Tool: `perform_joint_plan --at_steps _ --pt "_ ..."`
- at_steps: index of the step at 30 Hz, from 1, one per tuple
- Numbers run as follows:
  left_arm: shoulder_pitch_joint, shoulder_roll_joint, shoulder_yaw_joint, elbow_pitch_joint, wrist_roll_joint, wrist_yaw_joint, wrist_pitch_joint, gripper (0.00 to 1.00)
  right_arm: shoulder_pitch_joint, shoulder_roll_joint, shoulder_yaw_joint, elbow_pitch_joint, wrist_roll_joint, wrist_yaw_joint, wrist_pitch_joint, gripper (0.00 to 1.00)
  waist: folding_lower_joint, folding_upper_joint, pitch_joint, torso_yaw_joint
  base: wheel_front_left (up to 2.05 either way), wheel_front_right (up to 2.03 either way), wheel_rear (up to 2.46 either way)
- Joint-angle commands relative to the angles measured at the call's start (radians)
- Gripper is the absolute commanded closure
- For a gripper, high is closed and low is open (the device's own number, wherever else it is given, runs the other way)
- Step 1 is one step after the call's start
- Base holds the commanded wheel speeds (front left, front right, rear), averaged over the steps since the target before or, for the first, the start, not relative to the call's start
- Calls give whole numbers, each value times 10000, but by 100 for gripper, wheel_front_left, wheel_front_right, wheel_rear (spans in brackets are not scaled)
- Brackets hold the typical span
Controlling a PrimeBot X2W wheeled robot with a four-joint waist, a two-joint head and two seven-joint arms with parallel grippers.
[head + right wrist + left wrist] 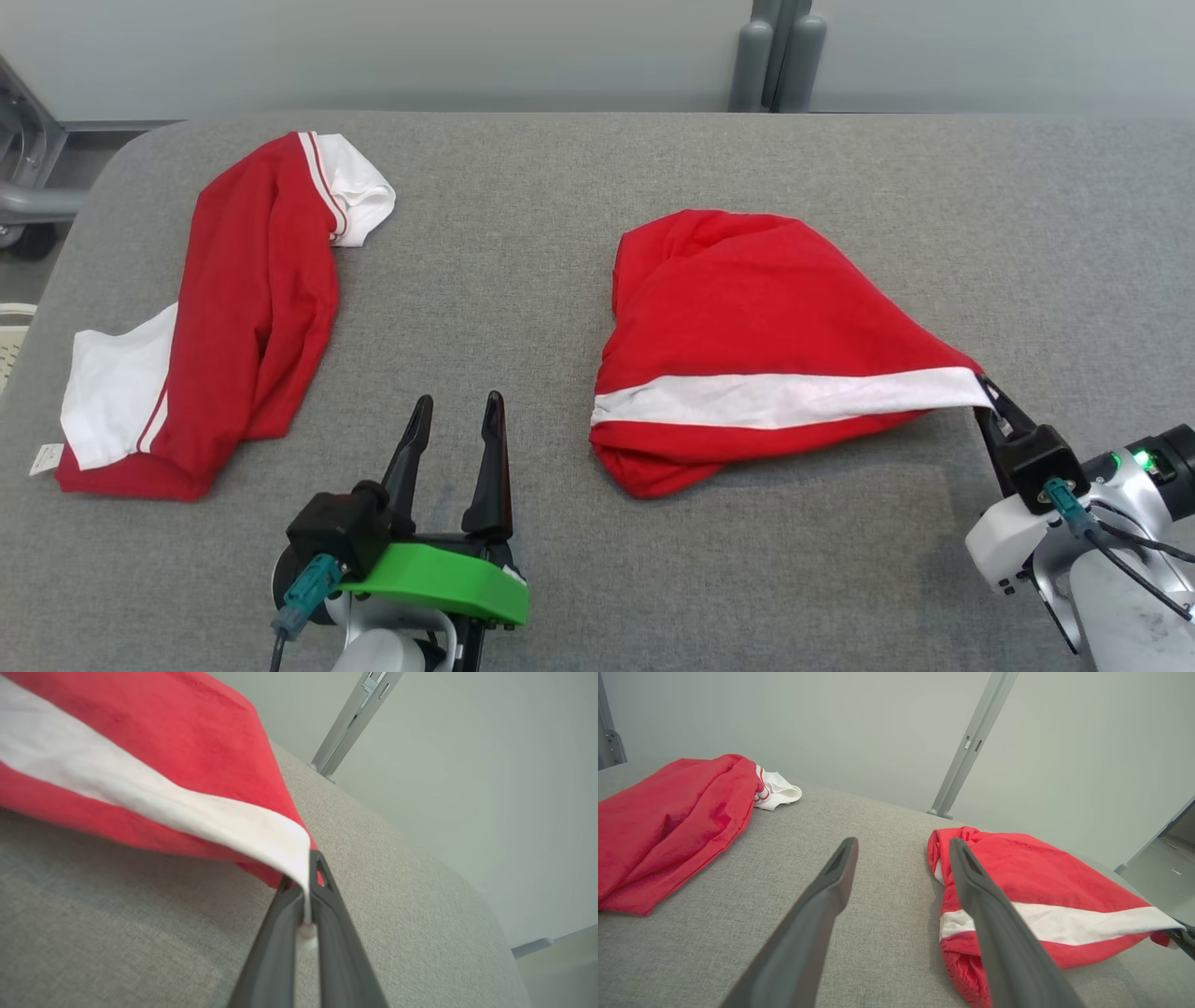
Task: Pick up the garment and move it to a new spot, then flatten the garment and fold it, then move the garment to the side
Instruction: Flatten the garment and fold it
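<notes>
A red garment (747, 317) with a white band lies bunched at the middle right of the grey table (523, 243); it also shows in the left wrist view (1031, 877) and the right wrist view (154, 765). My right gripper (988, 390) is shut on the garment's near right corner, pinching the end of the white band (299, 858) and lifting it a little off the table. My left gripper (457, 411) stands open over bare table to the left of the garment, its fingers (822, 896) holding nothing.
A second red and white garment (224, 308) lies crumpled along the table's left side. A grey post (775, 56) stands behind the table's far edge. Metal frame parts (23, 168) sit at the far left.
</notes>
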State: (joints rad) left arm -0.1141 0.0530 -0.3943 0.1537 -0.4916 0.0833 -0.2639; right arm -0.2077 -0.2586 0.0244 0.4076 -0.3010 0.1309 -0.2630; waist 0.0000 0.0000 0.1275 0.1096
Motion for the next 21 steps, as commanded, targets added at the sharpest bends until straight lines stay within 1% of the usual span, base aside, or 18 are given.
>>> perform_joint_plan --at_steps 1,4,8,14,18,19,21 --pt "-105 25 -8 8 77 -28 -4 0 30 -1 26 43 -51 -3 -34 100 0 0 68 -22 0 0 0" --pt "-169 20 7 32 81 -36 -4 0 -78 6 195 283 -373 -3 -34 100 0 0 135 -19 0 0 0" --pt "-184 16 66 30 105 -15 -4 0 -63 -130 380 452 -1233 -3 -34 100 0 0 184 -57 0 0 0" --pt "-212 10 136 -28 132 -22 -4 0 -58 150 -358 387 -1961 -4 -34 100 0 0 265 -200 0 0 0" --pt "-215 5 157 -12 134 -42 -4 0 24 321 -534 457 -1932 -4 -32 100 0 0 312 -278 0 0 0" --pt "-213 3 163 -5 128 -43 -4 0 72 393 -527 511 -1879 -4 -32 91 0 0 317 -298 0 0 0" --pt "-212 2 175 15 126 -46 -4 0 153 472 -530 596 -1775 -4 -32 62 0 0 321 -345 0 0 0"
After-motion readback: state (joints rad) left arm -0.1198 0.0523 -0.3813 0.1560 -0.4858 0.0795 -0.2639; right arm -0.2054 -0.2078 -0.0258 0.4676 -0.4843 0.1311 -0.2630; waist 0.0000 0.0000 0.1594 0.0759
